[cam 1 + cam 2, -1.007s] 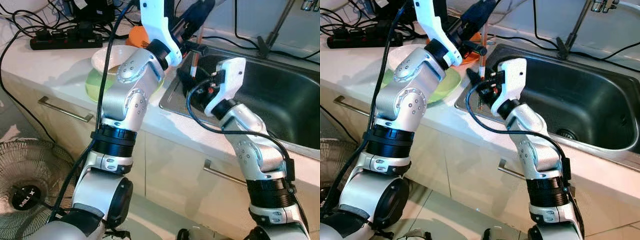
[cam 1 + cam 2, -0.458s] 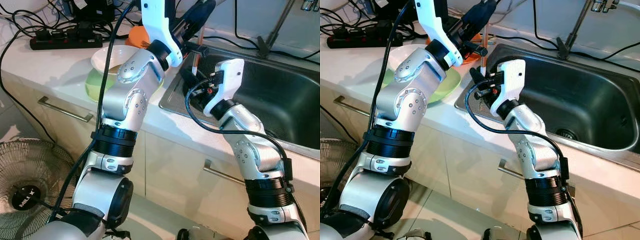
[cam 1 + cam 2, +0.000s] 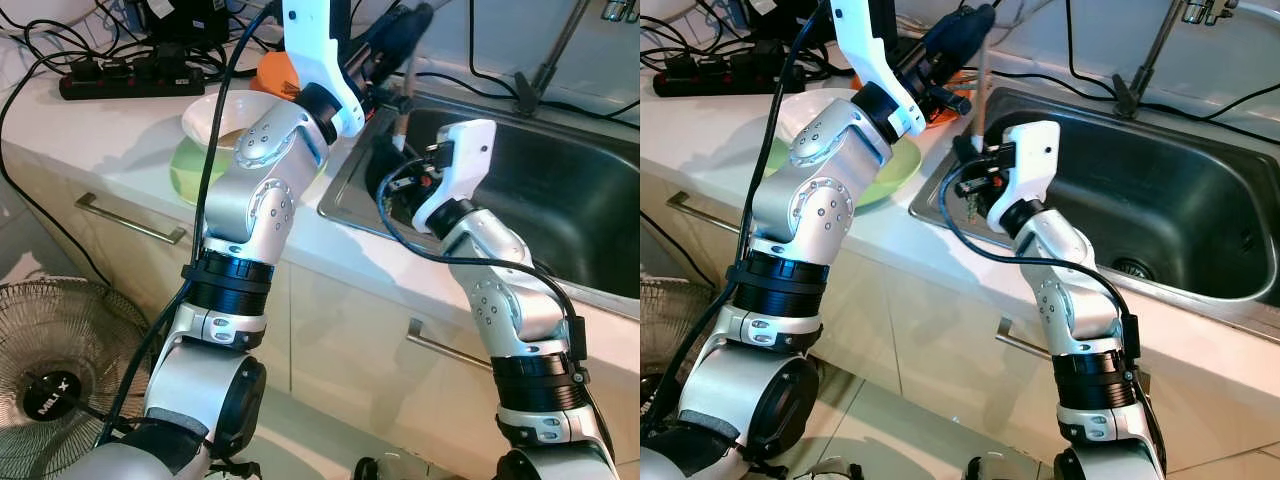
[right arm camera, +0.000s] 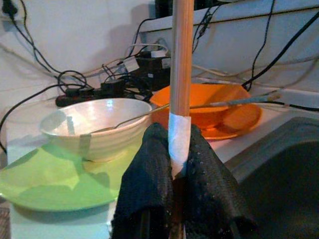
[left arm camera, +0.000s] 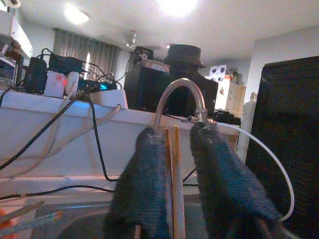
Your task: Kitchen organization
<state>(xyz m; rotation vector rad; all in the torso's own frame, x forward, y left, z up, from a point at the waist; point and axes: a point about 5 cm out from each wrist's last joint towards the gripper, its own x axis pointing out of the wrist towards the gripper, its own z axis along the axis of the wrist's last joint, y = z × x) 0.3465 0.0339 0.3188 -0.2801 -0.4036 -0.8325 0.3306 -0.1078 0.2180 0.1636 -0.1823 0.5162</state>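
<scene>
Wooden chopstick [image 4: 181, 59]: slender pale-brown stick with a white taped band near its lower end; stands nearly upright over the sink's left rim.

Orange plate [image 4: 214, 107]: shallow, on the counter.

White bowl [image 4: 97, 124]: glossy, upright, resting on a flat light-green plate [image 4: 45, 181], a thin utensil leaning inside.

Beside the dark steel sink [image 3: 560, 190], a white bowl [image 4: 94, 122] is sitting on a lime-green plate [image 4: 55, 181], with an orange plate [image 4: 209, 107] nearer the sink. The tan wooden stick [image 4: 181, 64] is wearing a white band. Both claws are showing black fingers [image 4: 149, 189]. The counter [image 3: 110, 140] is looking off-white.
</scene>
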